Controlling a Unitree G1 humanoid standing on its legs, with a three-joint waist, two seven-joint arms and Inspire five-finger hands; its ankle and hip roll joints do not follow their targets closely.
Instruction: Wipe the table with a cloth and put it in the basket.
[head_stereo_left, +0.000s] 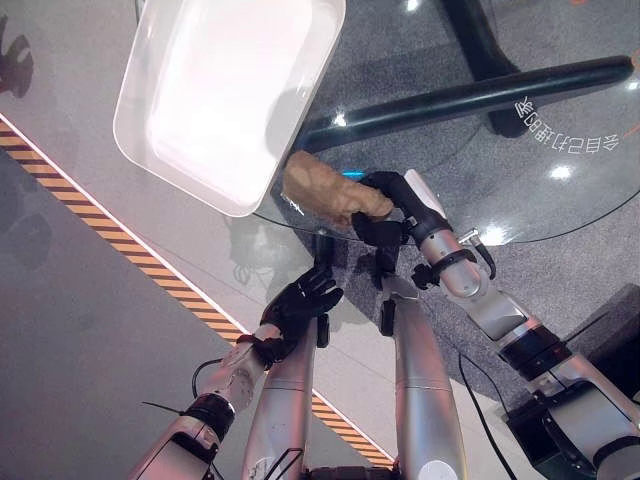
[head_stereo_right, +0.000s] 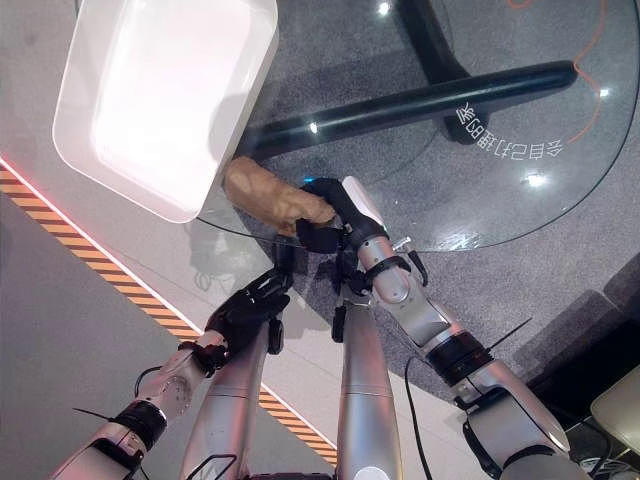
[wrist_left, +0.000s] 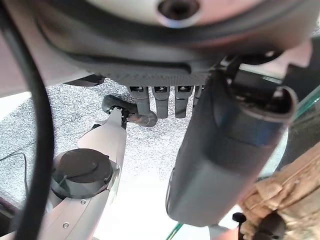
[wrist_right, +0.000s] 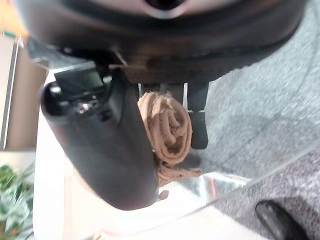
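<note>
1. Where the robot's left arm came in from the lower left of the left eye view, its left hand (head_stereo_left: 297, 306) hung nearest the camera, below the rim of the round glass table (head_stereo_left: 560, 120), its fingers loosely spread and holding nothing.
2. In the left wrist view the left hand's fingers (wrist_left: 163, 102) pointed straight out over speckled grey floor (wrist_left: 150, 145), with no object between them and the thumb.
3. Just beyond that hand and a little to its right, the right hand (head_stereo_left: 388, 212) reached onto the near edge of the table, its fingers curled round one end of the tan cloth (head_stereo_left: 325, 188).
4. In the right wrist view the cloth (wrist_right: 167, 127) sat bunched in folds between the thumb and the fingers (wrist_right: 198, 127), clamped there, with the glass edge just past it.
5. The free end of the cloth stretched away from the right hand toward the left, lying on the glass.
6. Farther out from the right hand, up and to the left, the white basket (head_stereo_left: 150, 140) stood on the table; its near corner lay just beside the cloth's free end, and whether they touched I could not tell.
7. Farthest off, seen through the glass beyond the right hand, the table's dark base bar (head_stereo_left: 470, 95) ran across the grey floor.
</note>
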